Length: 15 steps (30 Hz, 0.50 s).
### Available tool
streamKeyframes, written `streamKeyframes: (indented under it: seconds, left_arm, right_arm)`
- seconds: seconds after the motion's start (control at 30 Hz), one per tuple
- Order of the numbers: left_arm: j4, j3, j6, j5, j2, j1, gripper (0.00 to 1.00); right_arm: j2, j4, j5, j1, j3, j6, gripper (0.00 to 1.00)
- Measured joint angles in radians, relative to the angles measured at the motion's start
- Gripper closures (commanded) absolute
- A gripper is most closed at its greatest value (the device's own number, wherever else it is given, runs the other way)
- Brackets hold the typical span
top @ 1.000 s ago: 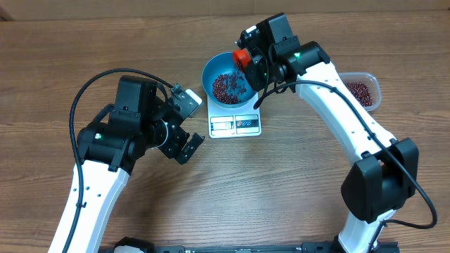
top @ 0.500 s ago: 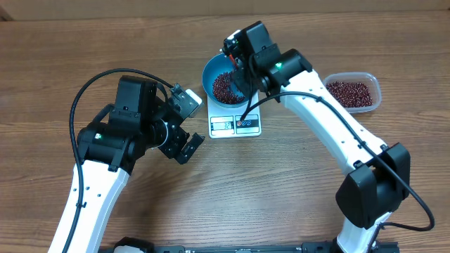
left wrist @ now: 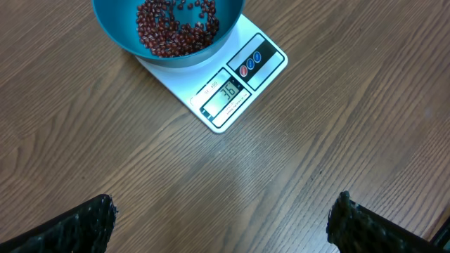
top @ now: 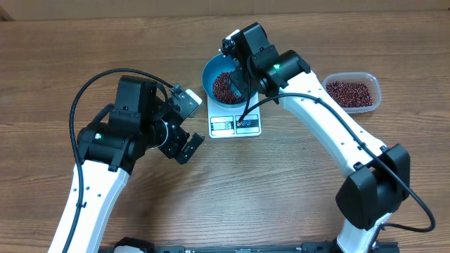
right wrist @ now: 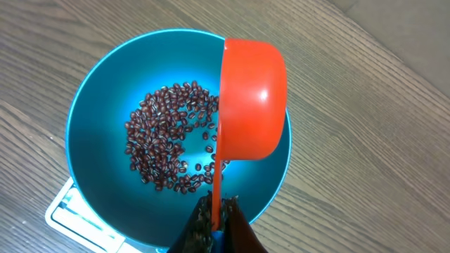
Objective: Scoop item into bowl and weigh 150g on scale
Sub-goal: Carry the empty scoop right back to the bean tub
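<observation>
The blue bowl (top: 208, 76) stands on the white scale (top: 235, 125) at the table's middle back, with the item, dark red-brown beans (top: 222, 87), in its bottom. My right gripper (right wrist: 220, 204) is shut on the thin handle of a red scoop (right wrist: 253, 105). The scoop is tipped on its side over the bowl (right wrist: 98, 169), above the beans (right wrist: 165, 147). My left gripper (left wrist: 223, 211) hangs open and empty over bare wood to the left of the scale (left wrist: 242, 84), whose display is lit. The bowl (left wrist: 169, 60) and its beans (left wrist: 176, 24) show at that view's top.
A clear plastic tub (top: 351, 91) holding more beans sits to the right of the scale, behind the right arm. The left arm's black cable (top: 91, 88) loops over the left side of the table.
The right arm has swung left from the bowl's right rim to over the bowl, with the scoop tipped. More beans lie in the bowl. The left arm has not moved.
</observation>
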<state>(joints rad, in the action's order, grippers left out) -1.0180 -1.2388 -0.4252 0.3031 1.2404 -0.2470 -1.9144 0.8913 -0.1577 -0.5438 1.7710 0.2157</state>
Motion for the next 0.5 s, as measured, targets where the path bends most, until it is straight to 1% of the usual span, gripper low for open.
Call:
streamKeyframes:
  seconds: [0.1, 0.27, 0.5]
  left_arm:
    - [0.000, 0.000, 0.000, 0.000, 0.000, 0.000, 0.00]
    - [0.000, 0.000, 0.000, 0.000, 0.000, 0.000, 0.00]
    - [0.000, 0.000, 0.000, 0.000, 0.000, 0.000, 0.00]
  right_arm:
    - [0.029, 0.022, 0.002, 0.001, 0.000, -0.043, 0.96]
    - [0.138, 0.112, 0.005, 0.016, 0.000, -0.150, 0.96]
    - [0.321, 0.267, 0.004, 0.098, 0.008, -0.324, 0.96]
